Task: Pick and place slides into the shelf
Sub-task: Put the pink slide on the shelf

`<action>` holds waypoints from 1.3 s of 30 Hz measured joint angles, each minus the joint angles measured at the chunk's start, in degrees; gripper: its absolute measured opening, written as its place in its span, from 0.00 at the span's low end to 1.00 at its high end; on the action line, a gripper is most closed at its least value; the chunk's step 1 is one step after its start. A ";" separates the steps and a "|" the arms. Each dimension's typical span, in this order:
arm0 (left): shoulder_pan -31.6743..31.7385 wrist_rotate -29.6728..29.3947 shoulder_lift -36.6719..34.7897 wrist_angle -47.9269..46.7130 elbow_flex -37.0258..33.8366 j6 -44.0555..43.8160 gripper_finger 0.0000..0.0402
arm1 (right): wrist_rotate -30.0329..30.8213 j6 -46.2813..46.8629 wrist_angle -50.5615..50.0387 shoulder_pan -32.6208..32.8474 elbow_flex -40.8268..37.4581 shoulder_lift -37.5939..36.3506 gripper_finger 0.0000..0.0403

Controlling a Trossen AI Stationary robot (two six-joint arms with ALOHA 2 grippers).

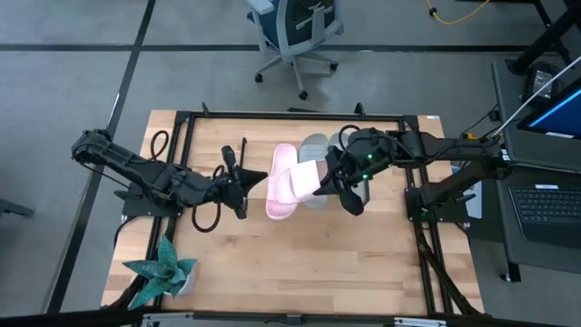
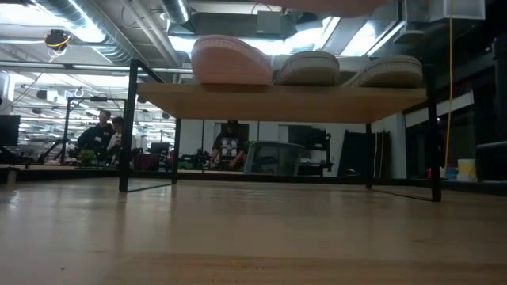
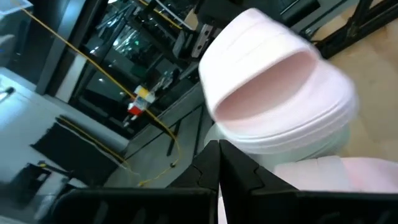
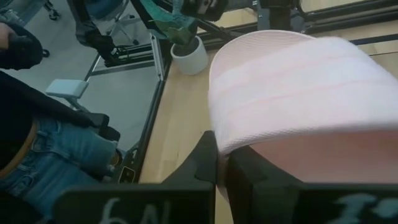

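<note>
The shelf carries one pale pink slide and two grey-green slides, resting on their soles. From above, the pink slide lies lengthwise with a grey-green one beside it. A second pink slide lies crosswise over them in my right gripper, which is shut on it. My left gripper is shut, its tips at the left side of the resting pink slide. My left gripper points level from the table's left at the side of the resting pink slide; I cannot tell whether its tips touch it. My right gripper pinches the edge of the second pink slide's wide strap between its two fingers, coming from the table's right. That slide sits crosswise above the slides on the shelf.
A teal star-shaped plant in a white pot stands at the table's near left corner. Black cables loop beside the left arm. An office chair stands beyond the far edge. A person in jeans is beside the table. A laptop is at right.
</note>
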 joint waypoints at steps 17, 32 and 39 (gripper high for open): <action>1.03 -0.94 0.00 -0.03 0.00 2.01 0.04 | -0.01 -1.05 0.56 0.04 0.00 0.00 0.04; 1.09 0.42 0.07 0.24 0.00 11.87 0.34 | -2.22 0.55 2.00 -1.44 0.00 0.98 0.04; 1.25 2.25 0.07 0.90 0.00 19.98 0.34 | -12.39 0.21 4.09 -5.34 -0.02 3.91 0.04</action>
